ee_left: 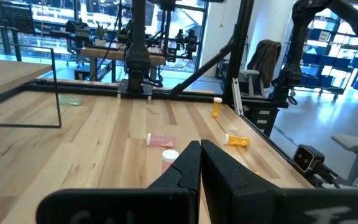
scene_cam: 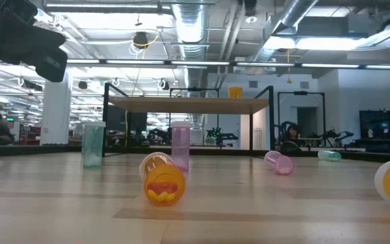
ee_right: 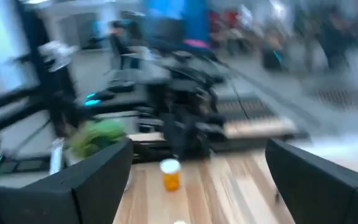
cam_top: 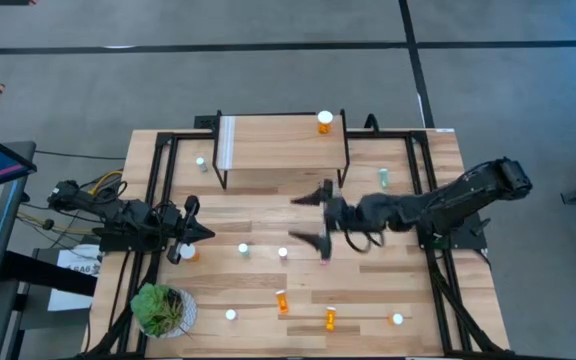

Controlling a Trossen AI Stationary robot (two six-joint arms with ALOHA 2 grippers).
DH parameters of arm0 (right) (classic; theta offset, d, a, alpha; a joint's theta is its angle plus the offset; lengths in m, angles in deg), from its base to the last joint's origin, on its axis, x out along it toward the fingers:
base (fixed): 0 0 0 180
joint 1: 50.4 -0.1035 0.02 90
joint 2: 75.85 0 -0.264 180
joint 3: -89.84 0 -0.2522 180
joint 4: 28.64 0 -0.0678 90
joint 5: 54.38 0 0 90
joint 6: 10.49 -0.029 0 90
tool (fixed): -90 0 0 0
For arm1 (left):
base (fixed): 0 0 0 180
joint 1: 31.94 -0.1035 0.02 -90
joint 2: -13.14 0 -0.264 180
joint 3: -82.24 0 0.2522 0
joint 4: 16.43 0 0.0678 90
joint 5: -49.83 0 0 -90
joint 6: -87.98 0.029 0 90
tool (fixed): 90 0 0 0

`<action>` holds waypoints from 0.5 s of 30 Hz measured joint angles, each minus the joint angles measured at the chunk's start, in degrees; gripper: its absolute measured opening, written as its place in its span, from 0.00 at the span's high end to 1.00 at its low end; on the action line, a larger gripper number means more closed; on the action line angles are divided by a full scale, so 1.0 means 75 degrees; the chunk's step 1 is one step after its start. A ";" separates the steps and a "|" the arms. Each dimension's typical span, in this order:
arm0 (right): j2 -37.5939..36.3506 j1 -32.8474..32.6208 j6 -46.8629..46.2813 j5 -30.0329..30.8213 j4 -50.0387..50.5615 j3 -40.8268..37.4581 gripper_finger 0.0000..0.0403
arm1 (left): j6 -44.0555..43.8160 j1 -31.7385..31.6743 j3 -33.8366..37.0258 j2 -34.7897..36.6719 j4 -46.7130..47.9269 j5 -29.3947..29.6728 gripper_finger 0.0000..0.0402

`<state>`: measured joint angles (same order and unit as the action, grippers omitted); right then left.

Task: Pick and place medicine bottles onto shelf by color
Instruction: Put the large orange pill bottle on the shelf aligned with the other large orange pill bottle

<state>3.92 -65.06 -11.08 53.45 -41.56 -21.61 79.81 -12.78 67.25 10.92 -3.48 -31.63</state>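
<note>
desk: a pale wood plank top [cam_top: 388,290] with visible grain is seen, framed by thin black metal rails.
shelf: a small raised platform [cam_top: 278,140] of light wood on thin black legs, with a white strip at its left edge, is placed at the far middle of the desk.
bottle on shelf: one orange cylinder with a white cap [cam_top: 325,122] is stood upright near the shelf's far right corner.
medicine bottles: small translucent plastic cylinders with white caps are scattered over the desk; two orange ones [cam_top: 282,300] [cam_top: 330,319] are laid on their sides near the front, a pale green one [cam_top: 384,177] is laid right of the shelf, and a pink one [ee_left: 161,140] is laid flat at mid-desk.
low view: an orange bottle [scene_cam: 162,180] is laid on its side with its base shown, and a green one [scene_cam: 93,144] and a pink one [scene_cam: 180,147] are stood upright behind it.
right end effector: the dark fingers [cam_top: 313,218] are spread fully apart in front of the shelf, and nothing is held between them.
left end effector: the fingers [cam_top: 204,233] are pressed together and empty, at the left side of the desk.
surroundings: a leafy green potted plant [cam_top: 160,308] is set at the near left corner; cables are bunched at the left arm's base.
writing: none can be read.
</note>
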 joint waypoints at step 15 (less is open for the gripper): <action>-0.0003 -0.1355 0.1508 -0.0005 -0.0263 0.0000 0.03 | 0.0000 -0.0001 0.0001 0.0000 0.0000 0.0002 1.00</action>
<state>3.90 -75.23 0.23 53.41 -43.53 -21.61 79.81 -12.79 67.26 10.92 -3.48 -31.61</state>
